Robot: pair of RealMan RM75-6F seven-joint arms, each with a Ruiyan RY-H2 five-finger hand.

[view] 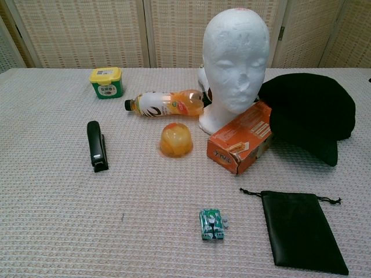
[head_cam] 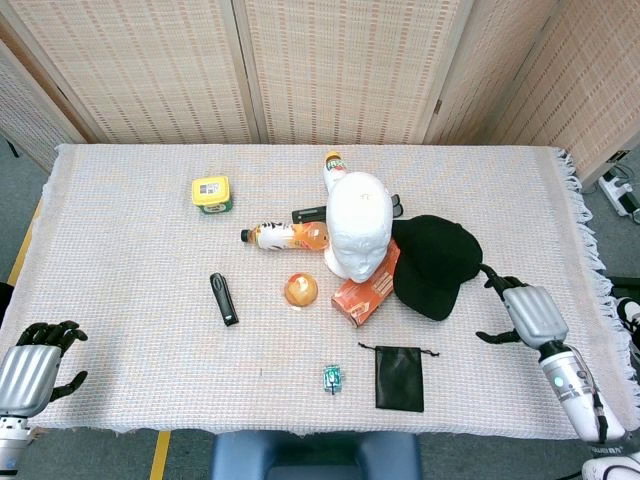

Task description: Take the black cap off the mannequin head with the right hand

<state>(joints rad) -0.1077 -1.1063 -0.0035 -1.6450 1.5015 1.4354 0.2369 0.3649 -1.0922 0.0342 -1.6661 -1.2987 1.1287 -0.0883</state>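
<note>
Though absent from the chest view, right hand spread, empty; black cap beside it.

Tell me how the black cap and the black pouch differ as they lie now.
The cap is rounded and domed; the pouch is flat and rectangular with a drawstring. The cap lies beside the mannequin head, against the orange box; the pouch lies alone nearer the front edge. The cap looks bigger. Both are black, and neither hand holds them.

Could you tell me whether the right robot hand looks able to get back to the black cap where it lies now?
Probably yes. The right robot hand is open just beside the black cap, which lies on the table against the orange box, and nothing stands between them.
</note>
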